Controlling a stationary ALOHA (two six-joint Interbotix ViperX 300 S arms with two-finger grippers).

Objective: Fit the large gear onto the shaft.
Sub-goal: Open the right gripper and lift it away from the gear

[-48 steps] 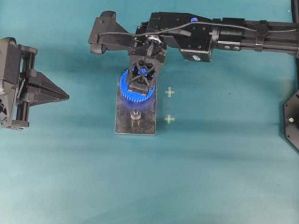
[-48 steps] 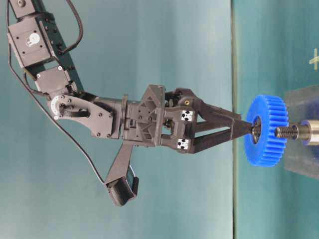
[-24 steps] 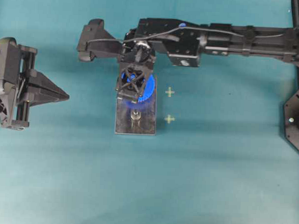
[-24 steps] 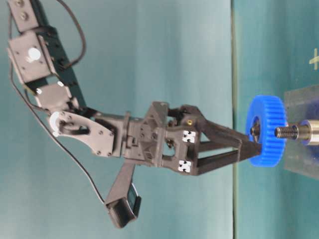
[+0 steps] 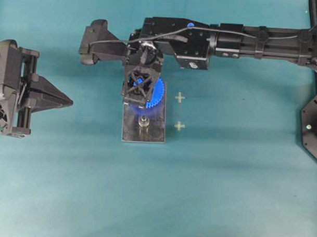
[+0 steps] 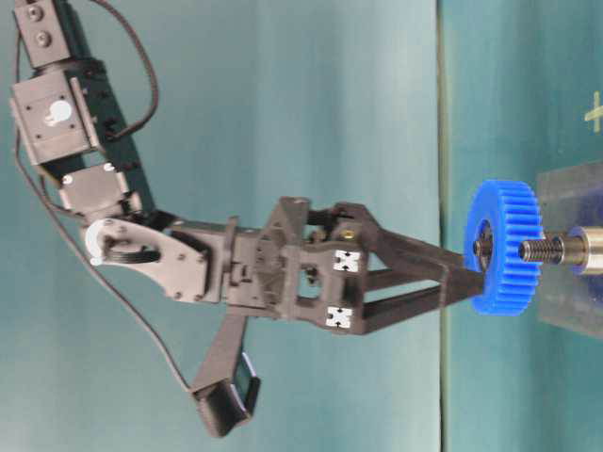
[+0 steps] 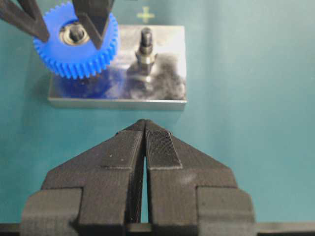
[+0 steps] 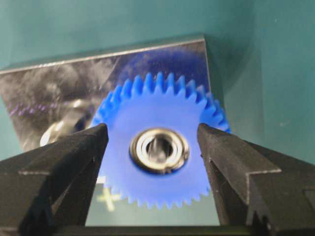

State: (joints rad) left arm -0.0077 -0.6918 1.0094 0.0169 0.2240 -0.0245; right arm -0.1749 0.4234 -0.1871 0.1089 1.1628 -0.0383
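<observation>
Seating the large gear [image 8: 158,164] on the shaft [image 8: 158,147] is the step in hand, and it looks nearly complete. In the right wrist view the peg's tip shows inside the gear's bearing [image 8: 159,149], so the bore is engaged. That view shows the right gripper [image 8: 152,142] with its fingers spread, one on each side of the hub and above the blue face. I judge no grip on the gear, though the table-level view suggests the fingertips [image 6: 468,266] may bear on its face; contact cannot be settled.

The gear sits at the far end of the grey plate [image 5: 155,135], over the peg at that end. The second peg [image 5: 143,121] stands bare near the plate's middle. In the table-level view a gap appears between gear and plate, so full seating on the collar is unconfirmed (that view is rotated a quarter turn).

Recommended: press evenly with both fingertips on the flat face close to the bearing, straight along the peg's axis. Uneven pressure could tilt the wheel and bind it.

The left gripper [image 7: 145,129] is closed on nothing, parked well apart from the plate.
</observation>
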